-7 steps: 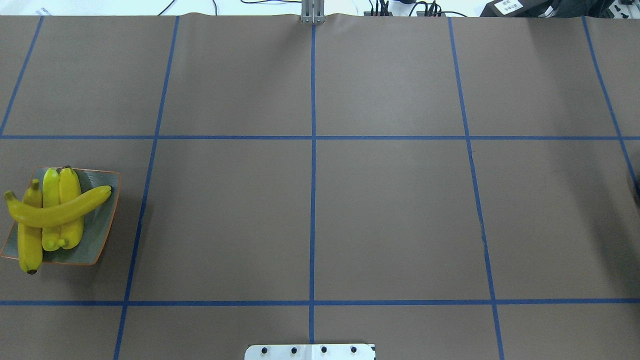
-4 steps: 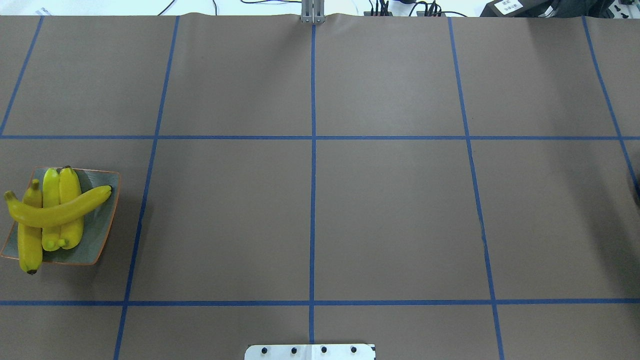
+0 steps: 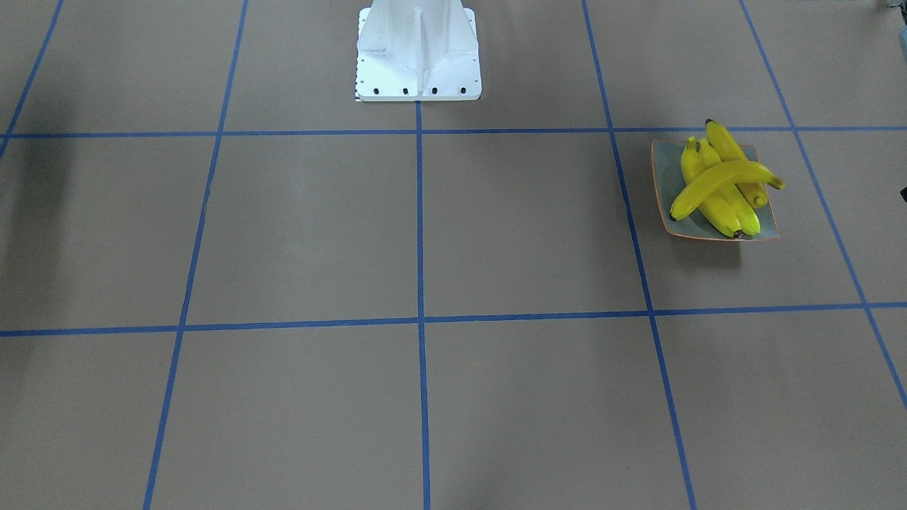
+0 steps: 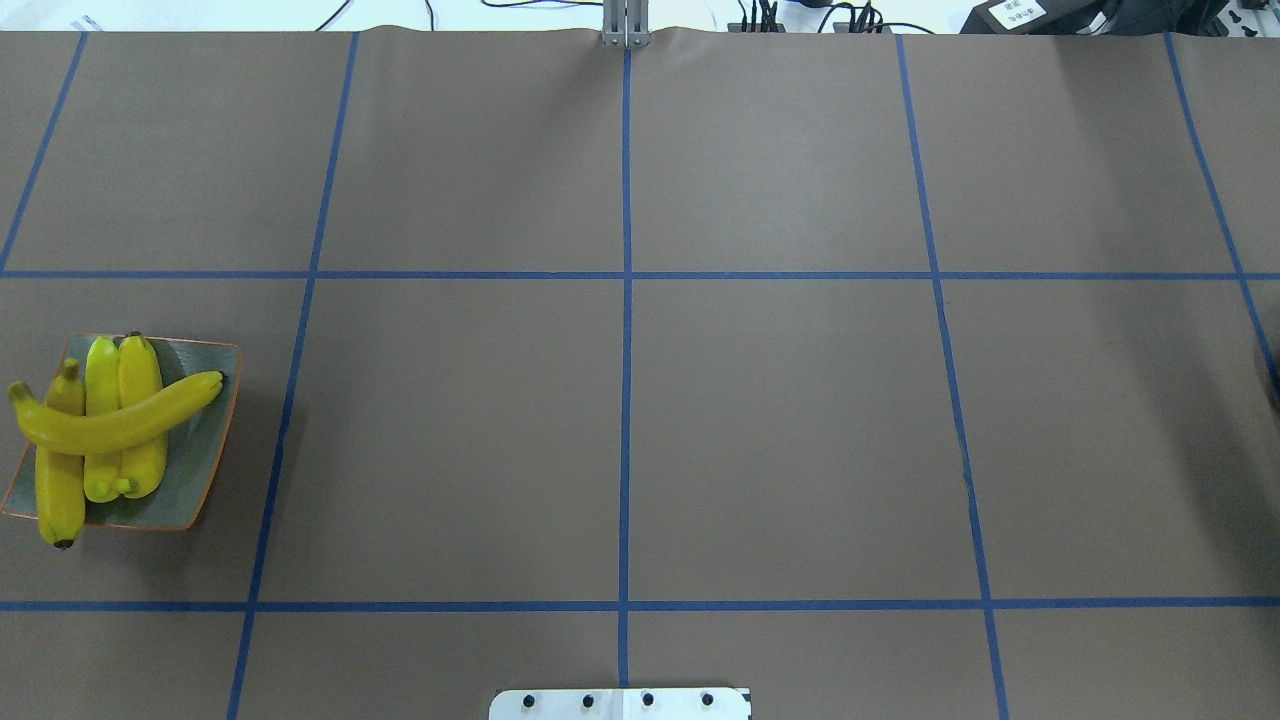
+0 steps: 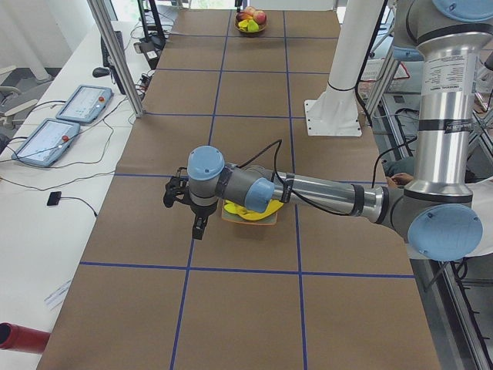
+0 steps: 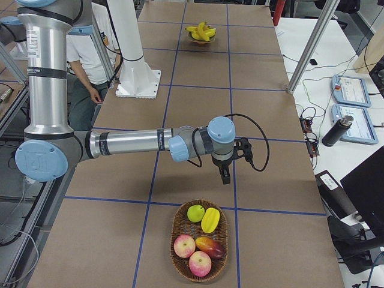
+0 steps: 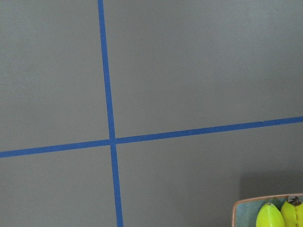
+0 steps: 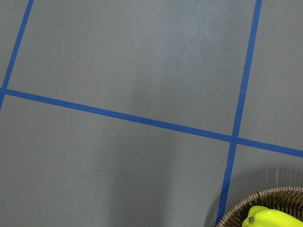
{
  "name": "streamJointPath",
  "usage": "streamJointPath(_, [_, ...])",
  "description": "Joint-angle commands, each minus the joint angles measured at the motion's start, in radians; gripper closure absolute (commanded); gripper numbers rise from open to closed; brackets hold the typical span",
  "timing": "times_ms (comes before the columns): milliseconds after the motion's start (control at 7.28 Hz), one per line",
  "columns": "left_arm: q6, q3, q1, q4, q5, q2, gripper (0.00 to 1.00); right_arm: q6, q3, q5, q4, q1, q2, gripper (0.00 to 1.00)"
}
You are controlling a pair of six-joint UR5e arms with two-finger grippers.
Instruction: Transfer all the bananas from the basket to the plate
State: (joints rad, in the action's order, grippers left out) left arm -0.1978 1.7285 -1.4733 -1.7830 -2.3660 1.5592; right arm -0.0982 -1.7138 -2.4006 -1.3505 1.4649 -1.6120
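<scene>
Left gripper (image 5: pixel 199 225) hangs fingers-down just beside the plate (image 4: pixel 200 470) at the table's left end. The side view does not show whether it is open or shut, though nothing shows in its fingers. All four bananas (image 4: pixel 110 425) lie on that plate, three side by side and one laid across them, two ends overhanging the rim. The left arm (image 5: pixel 323 193) reaches out low and nearly level, its wrist bent down. At the table's right end the right arm (image 6: pixel 126 143) is in a matching pose, with the right gripper (image 6: pixel 224 174) pointing down just short of the basket (image 6: pixel 175 231). Its opening cannot be told either. The basket holds apples and other fruit, with no banana to be seen, so the transfer looks complete. The next move likely calls only for both arms to lift and draw back.
</scene>
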Motion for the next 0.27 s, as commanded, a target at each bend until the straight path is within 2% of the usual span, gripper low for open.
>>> streamJointPath(0, [0.000,0.000,0.004,-0.002,-0.001,0.004,0.00,0.002,-0.001,0.004,0.004,0.002,0.001,0.00])
streamJointPath(137, [0.000,0.011,0.002,-0.001,-0.001,0.009,0.00,0.000,-0.001,0.004,0.005,0.002,0.001,0.00])
